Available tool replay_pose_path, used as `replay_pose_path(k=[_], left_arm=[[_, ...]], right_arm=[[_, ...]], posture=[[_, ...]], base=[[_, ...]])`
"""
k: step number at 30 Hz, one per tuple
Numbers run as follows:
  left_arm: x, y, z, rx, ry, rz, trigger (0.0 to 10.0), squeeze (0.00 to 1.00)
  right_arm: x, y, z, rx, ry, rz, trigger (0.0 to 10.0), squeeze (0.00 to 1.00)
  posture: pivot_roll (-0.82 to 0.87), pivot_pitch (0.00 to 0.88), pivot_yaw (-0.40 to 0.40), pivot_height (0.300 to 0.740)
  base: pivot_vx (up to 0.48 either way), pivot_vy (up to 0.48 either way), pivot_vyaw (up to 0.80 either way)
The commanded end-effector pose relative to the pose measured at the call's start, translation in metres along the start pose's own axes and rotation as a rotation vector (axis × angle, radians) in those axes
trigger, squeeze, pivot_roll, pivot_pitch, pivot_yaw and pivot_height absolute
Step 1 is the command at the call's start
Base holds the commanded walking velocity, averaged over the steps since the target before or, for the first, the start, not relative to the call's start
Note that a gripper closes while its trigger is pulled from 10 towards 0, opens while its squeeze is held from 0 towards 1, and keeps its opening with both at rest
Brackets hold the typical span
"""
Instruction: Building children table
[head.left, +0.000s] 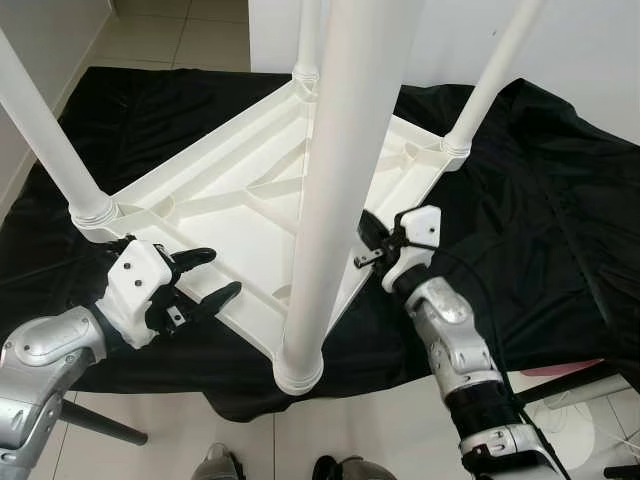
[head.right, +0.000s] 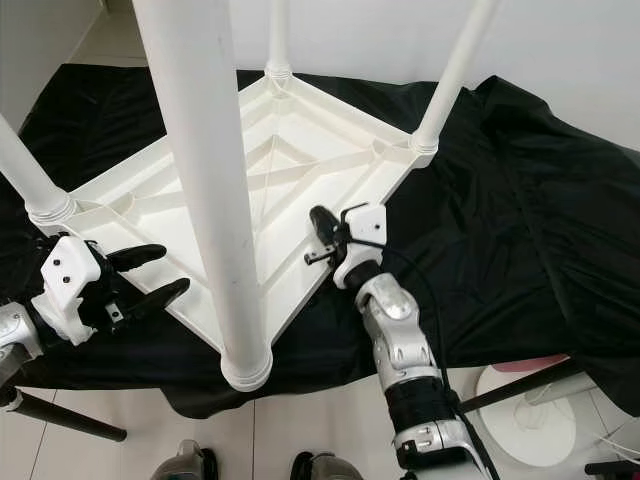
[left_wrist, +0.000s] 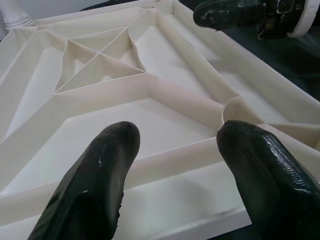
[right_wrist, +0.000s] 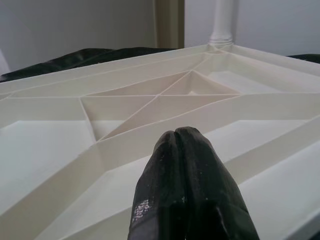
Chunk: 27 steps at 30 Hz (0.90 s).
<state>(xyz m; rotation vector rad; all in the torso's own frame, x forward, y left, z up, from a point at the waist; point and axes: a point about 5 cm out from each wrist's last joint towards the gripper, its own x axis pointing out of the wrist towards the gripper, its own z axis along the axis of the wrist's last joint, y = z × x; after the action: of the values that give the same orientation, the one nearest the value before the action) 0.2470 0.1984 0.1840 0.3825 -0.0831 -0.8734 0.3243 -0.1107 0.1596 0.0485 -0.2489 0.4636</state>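
Observation:
A white plastic children's table (head.left: 230, 215) lies upside down on a black cloth (head.left: 540, 200), its ribbed underside facing up. All its legs stand in their corner sockets: the near leg (head.left: 330, 200), the left leg (head.left: 45, 140), the far leg (head.left: 308, 40) and the right leg (head.left: 495, 75). My left gripper (head.left: 222, 272) is open at the table's front-left rim, its fingers (left_wrist: 110, 155) just over the edge. My right gripper (head.left: 370, 235) is shut and empty, its tip (right_wrist: 182, 137) resting at the front-right rim beside the near leg.
The cloth covers a low surface whose front edge is close to my feet (head.left: 220, 465) on the tiled floor. A black bar (head.left: 100, 422) slants at the lower left. A round white and pink object (head.right: 520, 400) stands on the floor at the lower right. A white wall is behind.

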Motion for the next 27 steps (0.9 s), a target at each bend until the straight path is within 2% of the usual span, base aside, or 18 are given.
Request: replay_pose_path(k=[1, 3, 5, 8, 10, 13, 15, 16, 20, 24, 27], left_arm=[[-0.003, -0.003, -0.009, 0.018, 0.064, -0.062, 10.0, 0.0], [-0.004, 0.0, -0.01, 0.022, 0.077, -0.06, 10.0, 0.0], [-0.006, 0.004, -0.003, 0.036, 0.036, -0.057, 10.0, 0.0], [-0.007, 0.004, -0.001, 0.04, 0.019, -0.056, 10.0, 0.0], [-0.012, 0.004, 0.001, 0.072, 0.019, -0.06, 10.0, 0.0], [-0.016, -0.001, 0.003, 0.076, 0.014, -0.049, 10.0, 0.0], [-0.016, -0.005, 0.005, 0.063, 0.005, -0.05, 10.0, 0.0], [-0.016, -0.005, 0.005, 0.063, 0.005, -0.05, 10.0, 0.0], [-0.011, -0.011, 0.012, 0.044, -0.028, -0.04, 10.0, 0.0], [-0.006, -0.013, 0.017, 0.035, -0.07, -0.017, 10.0, 0.0], [-0.005, -0.013, 0.017, 0.039, -0.073, -0.008, 10.0, 0.0]], right_arm=[[-0.006, -0.007, 0.0, -0.003, -0.004, -0.035, 10.0, 0.0], [-0.007, -0.01, 0.0, -0.012, -0.006, -0.048, 10.0, 0.0], [-0.011, -0.019, 0.002, -0.045, -0.004, -0.074, 10.0, 0.0], [-0.012, -0.021, 0.003, -0.056, -0.003, -0.073, 10.0, 0.0], [-0.021, -0.028, 0.0, -0.09, 0.043, -0.04, 10.0, 0.0], [-0.03, -0.043, -0.008, -0.084, 0.13, -0.134, 10.0, 0.0], [-0.03, -0.048, -0.015, -0.075, 0.182, -0.211, 10.0, 0.0], [-0.03, -0.048, -0.015, -0.075, 0.182, -0.211, 10.0, 0.0], [-0.019, -0.043, -0.021, -0.044, 0.198, -0.249, 10.0, 0.0], [0.003, -0.036, -0.024, -0.011, 0.216, -0.317, 10.0, 0.0], [0.009, -0.033, -0.026, 0.01, 0.226, -0.306, 10.0, 0.0]], posture=[[0.09, 0.124, -0.062, 0.74], [0.09, 0.124, -0.062, 0.74], [0.1, 0.123, -0.067, 0.74], [0.11, 0.119, -0.071, 0.74], [0.12, 0.117, -0.082, 0.74], [0.13, 0.114, -0.095, 0.74], [0.13, 0.112, -0.104, 0.74], [0.13, 0.112, -0.104, 0.74], [0.14, 0.109, -0.11, 0.74], [0.14, 0.102, -0.113, 0.74], [0.14, 0.1, -0.114, 0.74]], base=[[0.0, 0.0, 0.0], [0.0, 0.0, 0.0], [0.0, 0.0, 0.0], [0.0, 0.0, 0.0], [0.0, 0.0, 0.0], [0.0, 0.0, 0.0], [0.0, 0.0, 0.0], [0.0, 0.0, 0.0], [0.0, 0.0, 0.0], [0.0, 0.0, 0.0], [0.0, 0.0, 0.0]])
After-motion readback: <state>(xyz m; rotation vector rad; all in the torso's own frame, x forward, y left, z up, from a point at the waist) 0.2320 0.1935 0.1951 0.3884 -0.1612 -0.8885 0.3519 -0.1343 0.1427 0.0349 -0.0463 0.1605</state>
